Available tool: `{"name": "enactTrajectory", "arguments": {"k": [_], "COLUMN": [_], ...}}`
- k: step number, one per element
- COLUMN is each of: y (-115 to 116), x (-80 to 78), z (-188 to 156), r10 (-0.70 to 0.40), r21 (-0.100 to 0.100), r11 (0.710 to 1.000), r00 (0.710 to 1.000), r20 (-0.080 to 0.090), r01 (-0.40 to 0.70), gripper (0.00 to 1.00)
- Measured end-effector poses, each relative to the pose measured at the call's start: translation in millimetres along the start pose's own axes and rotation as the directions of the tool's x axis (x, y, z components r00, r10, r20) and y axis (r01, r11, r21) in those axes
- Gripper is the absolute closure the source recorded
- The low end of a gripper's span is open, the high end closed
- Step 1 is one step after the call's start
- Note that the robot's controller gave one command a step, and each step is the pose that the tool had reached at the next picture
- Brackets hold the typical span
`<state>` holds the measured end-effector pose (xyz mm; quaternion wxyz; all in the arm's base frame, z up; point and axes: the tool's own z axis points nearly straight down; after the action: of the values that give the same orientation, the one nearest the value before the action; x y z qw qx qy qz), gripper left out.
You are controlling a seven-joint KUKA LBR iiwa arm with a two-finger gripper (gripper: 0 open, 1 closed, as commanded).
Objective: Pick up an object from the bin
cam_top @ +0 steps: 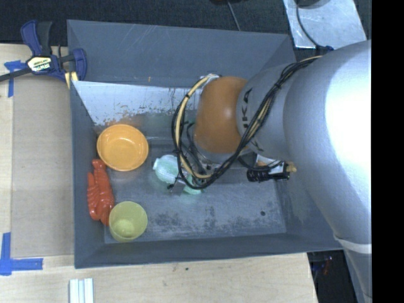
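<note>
The gripper [184, 180] sits just beside a pale green object [166, 167], near the orange bowl [122, 147]. Spread or closed, I cannot tell.

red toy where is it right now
In the camera view the red toy lies along the bin's left wall, between the orange bowl above and the yellow-green cup below.

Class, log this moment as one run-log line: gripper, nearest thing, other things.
gripper: over bin centre | nearest: pale green thing | others: orange bowl, red toy, yellow-green cup
</note>
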<state>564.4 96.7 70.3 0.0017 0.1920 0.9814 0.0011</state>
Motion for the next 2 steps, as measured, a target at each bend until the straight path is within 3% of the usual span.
{"name": "enactTrajectory", "arguments": {"k": [2], "y": [-1], "x": [0.4], "z": [-37], "r10": [-0.003], "r21": [0.0], "r11": [1.0], "r00": [1.0], "r20": [0.0], "r01": [0.003], "gripper": [1.0]}}
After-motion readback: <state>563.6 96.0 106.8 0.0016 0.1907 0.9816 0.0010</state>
